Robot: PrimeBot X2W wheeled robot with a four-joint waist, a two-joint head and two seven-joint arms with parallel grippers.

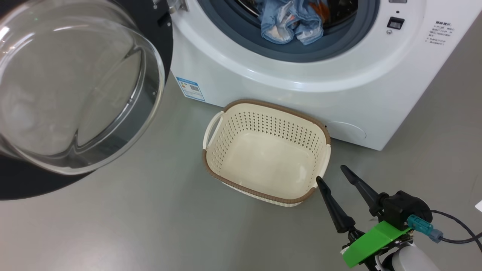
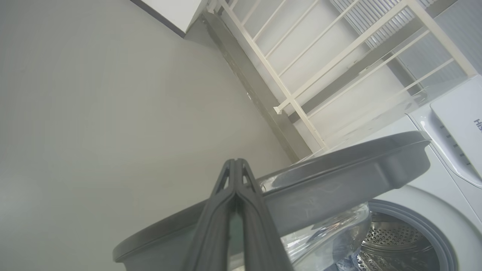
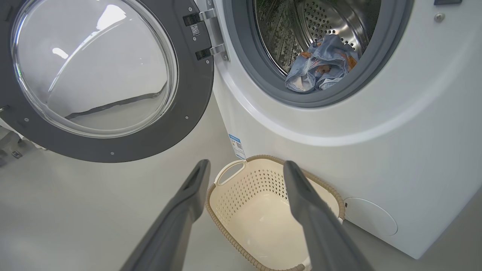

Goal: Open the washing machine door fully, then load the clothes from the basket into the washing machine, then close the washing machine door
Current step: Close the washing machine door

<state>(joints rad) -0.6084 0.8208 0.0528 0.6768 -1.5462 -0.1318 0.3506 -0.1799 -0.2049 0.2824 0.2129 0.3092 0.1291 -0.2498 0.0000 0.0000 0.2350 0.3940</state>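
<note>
Grey smooth floor (image 1: 150,226), pale and matte, runs under everything. White metal railing (image 2: 301,86) stands along the wall behind, seen from the left wrist.

- Big white boxy front-loading washing machine (image 1: 263,82) stands on the floor. Small blue label sticker (image 1: 191,88) at the lower left of its front.
- Large round washing machine door (image 1: 75,94), wide glossy black rim with a bulging clear glass bowl, is swung wide open to the robot's left. It hangs on metal hinges (image 3: 203,34) at the left of the opening, bowl side facing out into the room.
- Light blue clothes (image 1: 292,22) with small orange and brown prints lie bunched inside the steel drum (image 3: 327,19), at its lower front, just behind the grey rubber door seal (image 1: 241,34).
- Small cream-white perforated plastic basket (image 1: 263,107) with a brown woven-look rim sits on the floor below the opening, to the right of the sticker. Its far rim is close against the machine's front; touching or not, I cannot tell. Its cream bottom is in full sight.
- Right gripper (image 1: 331,173): the two long dark fingers are spread apart with nothing between them. It hovers by the basket's near right corner, tips pointing toward the machine.
- Left gripper (image 2: 236,165): fingers pressed together, nothing visibly pinched. The door's dark rim edge crosses just behind them; contact cannot be told.
</note>
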